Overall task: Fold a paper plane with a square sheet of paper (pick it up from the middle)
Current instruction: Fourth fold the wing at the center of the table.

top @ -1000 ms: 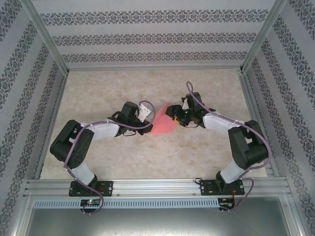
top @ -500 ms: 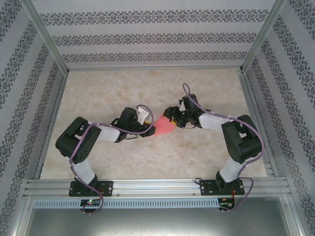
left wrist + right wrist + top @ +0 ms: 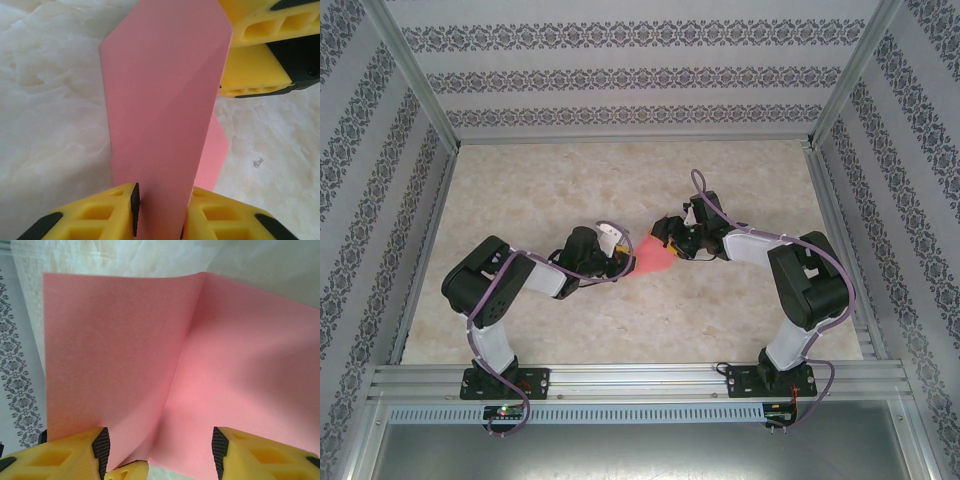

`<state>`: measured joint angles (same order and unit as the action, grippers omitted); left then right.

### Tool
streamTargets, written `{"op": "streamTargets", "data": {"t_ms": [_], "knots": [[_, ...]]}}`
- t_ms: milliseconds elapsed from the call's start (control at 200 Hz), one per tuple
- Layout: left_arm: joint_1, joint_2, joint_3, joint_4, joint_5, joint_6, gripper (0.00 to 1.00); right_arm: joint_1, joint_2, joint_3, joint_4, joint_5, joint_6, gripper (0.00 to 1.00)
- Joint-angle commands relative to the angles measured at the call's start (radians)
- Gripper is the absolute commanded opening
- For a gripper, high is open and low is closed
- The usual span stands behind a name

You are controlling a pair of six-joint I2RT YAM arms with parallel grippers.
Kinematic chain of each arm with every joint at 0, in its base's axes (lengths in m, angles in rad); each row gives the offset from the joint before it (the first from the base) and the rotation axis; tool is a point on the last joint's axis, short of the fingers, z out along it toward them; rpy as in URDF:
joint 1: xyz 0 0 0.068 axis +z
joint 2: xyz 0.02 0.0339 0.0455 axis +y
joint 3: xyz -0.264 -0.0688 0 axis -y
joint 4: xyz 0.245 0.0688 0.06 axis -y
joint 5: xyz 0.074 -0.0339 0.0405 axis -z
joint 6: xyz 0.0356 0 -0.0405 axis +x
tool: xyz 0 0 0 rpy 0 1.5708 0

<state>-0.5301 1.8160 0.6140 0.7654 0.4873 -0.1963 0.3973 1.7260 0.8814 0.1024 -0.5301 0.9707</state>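
The salmon-pink square sheet of paper (image 3: 657, 256) is folded and hangs between the two grippers just above the middle of the table. In the left wrist view the paper (image 3: 165, 100) rises as a narrow creased panel. My left gripper (image 3: 160, 200) is partly open around its lower end, still closing. From above, that left gripper (image 3: 625, 258) sits at the paper's left. My right gripper (image 3: 668, 236) is at the paper's upper right. In the right wrist view the paper (image 3: 150, 350) forms a V with a centre crease. There my right gripper (image 3: 157, 445) stands open, its pads wide apart on either side of the fold.
The marbled tabletop (image 3: 570, 180) lies bare all round the arms. Patterned walls and aluminium posts (image 3: 415, 90) enclose it on three sides. A metal rail (image 3: 640, 380) runs along the near edge by the arm bases.
The paper has drawn in from a wider fan to a narrower fold. My left arm's elbow has swung right and the gripper dipped slightly. The right gripper shifted a little left.
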Motion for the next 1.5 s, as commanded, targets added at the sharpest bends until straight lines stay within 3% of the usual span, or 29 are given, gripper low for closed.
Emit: {"op": "streamTargets", "data": {"t_ms": [0, 265, 615, 749, 1154, 1494], "knots": [[-0.011, 0.010, 0.008, 0.073, 0.019, -0.002, 0.24, 0.008, 0.006, 0.023, 0.012, -0.015, 0.002, 0.57], [-0.011, 0.005, 0.063, -0.095, 0.063, 0.039, 0.11, -0.016, -0.031, -0.019, 0.029, -0.036, -0.069, 0.53], [-0.042, 0.009, 0.156, -0.302, 0.057, 0.074, 0.09, -0.056, -0.126, -0.120, -0.006, 0.002, -0.184, 0.53], [-0.060, 0.021, 0.191, -0.364, 0.039, 0.086, 0.06, -0.058, -0.111, -0.131, -0.015, 0.034, -0.170, 0.47], [-0.071, 0.074, 0.330, -0.596, 0.123, 0.040, 0.03, -0.070, -0.107, -0.191, 0.068, 0.041, -0.221, 0.45], [-0.071, 0.110, 0.360, -0.610, 0.128, -0.058, 0.02, -0.056, -0.072, -0.154, 0.082, 0.022, -0.216, 0.47]]}}
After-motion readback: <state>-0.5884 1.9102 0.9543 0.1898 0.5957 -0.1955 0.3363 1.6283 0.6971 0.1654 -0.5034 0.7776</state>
